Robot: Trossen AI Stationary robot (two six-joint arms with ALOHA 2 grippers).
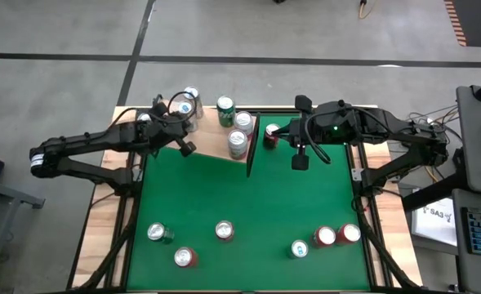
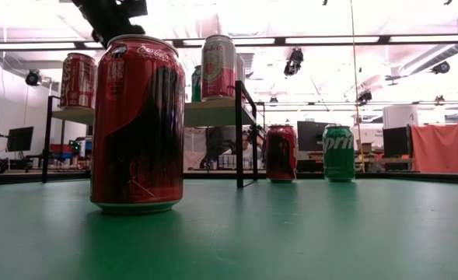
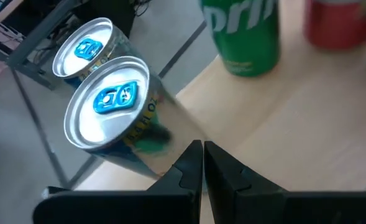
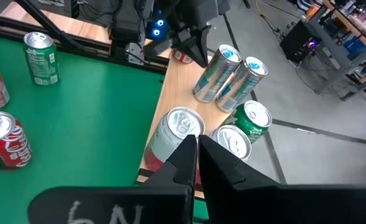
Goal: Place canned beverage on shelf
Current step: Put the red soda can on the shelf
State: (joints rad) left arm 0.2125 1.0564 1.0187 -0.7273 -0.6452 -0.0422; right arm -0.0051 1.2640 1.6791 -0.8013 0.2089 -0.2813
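The shelf (image 1: 211, 145) is a pale wood board at the table's far edge, with a dark upright end panel (image 1: 251, 147) on its right. It stands raised on dark legs (image 2: 239, 132). Several cans stand on it: two slim silver cans with blue tabs (image 1: 189, 102) (image 3: 108, 112), a green can (image 1: 225, 110) (image 3: 245, 34) and two silver-topped cans (image 1: 238, 135) (image 4: 183, 124). My left gripper (image 3: 202, 152) (image 4: 202, 59) is shut, its tips beside the nearer slim can. My right gripper (image 4: 195, 146) is shut and hovers just right of the shelf's end panel, holding nothing. My left gripper's shut fingertips (image 3: 192, 155) come slanting down from the table's left, right at the lower wall of the nearer slim silver can (image 3: 161, 149). I cannot tell whether they touch it. The can stands on its base on the shelf, next to the other slim can.
Several cans stand on the green table (image 1: 248, 196) toward its near edge, among them a silver one (image 1: 224, 230), a red one (image 1: 184, 257) (image 2: 135, 124) and two red ones (image 1: 336, 235). A dark red can (image 1: 270, 135) stands just right of the end panel. The table's middle is bare.
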